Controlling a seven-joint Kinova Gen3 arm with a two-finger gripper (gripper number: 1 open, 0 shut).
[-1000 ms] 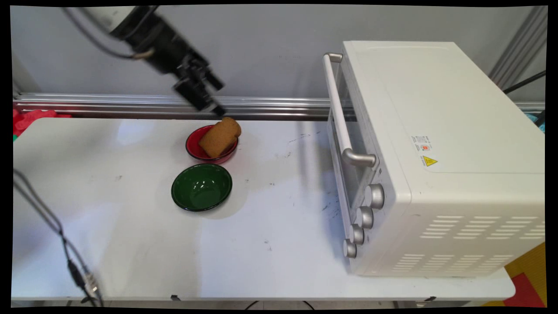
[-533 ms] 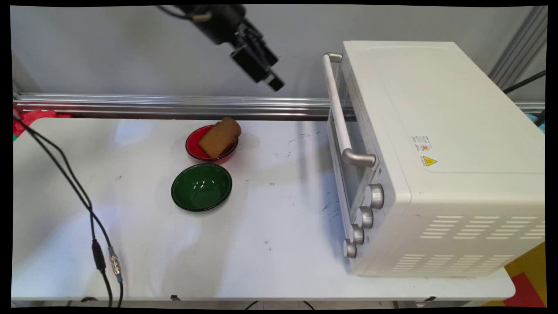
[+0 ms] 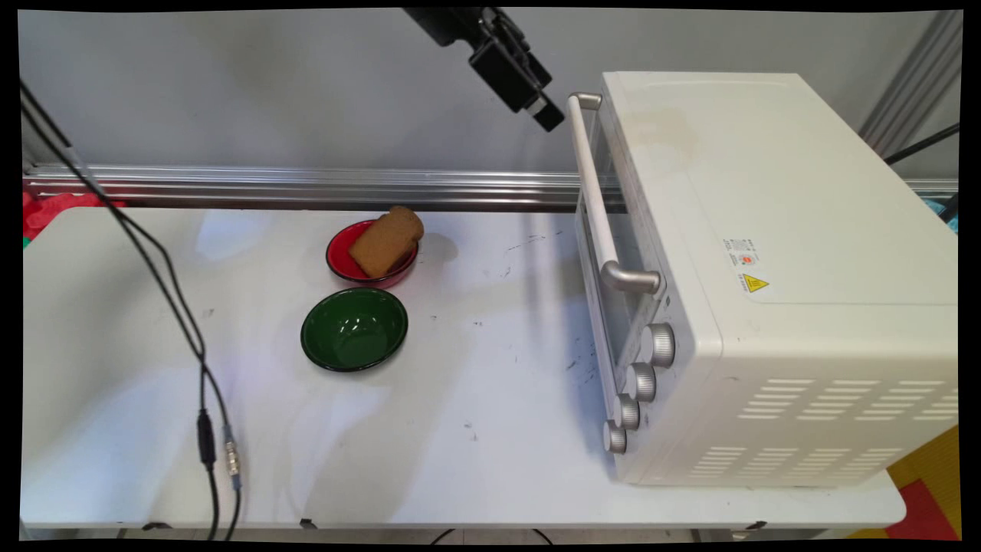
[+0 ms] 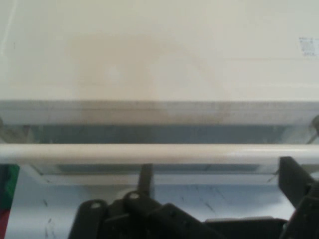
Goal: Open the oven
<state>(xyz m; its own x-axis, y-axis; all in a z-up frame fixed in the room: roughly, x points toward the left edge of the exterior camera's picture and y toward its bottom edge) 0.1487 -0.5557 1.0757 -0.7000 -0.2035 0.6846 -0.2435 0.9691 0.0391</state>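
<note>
Handle (image 4: 159, 153) lies crosswise just ahead of my gripper (image 4: 214, 189), long axis spanning oven (image 3: 766, 268) door. My fingers spread wide, holding nothing.

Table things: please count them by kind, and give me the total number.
Bowls: 2, a round red bowl and a round green bowl.
Bread: 1, a brown slice of bread leaning in the red one.
Ovens: 1, a white boxy toaster oven with a pale bar handle.
Total: 4.
</note>
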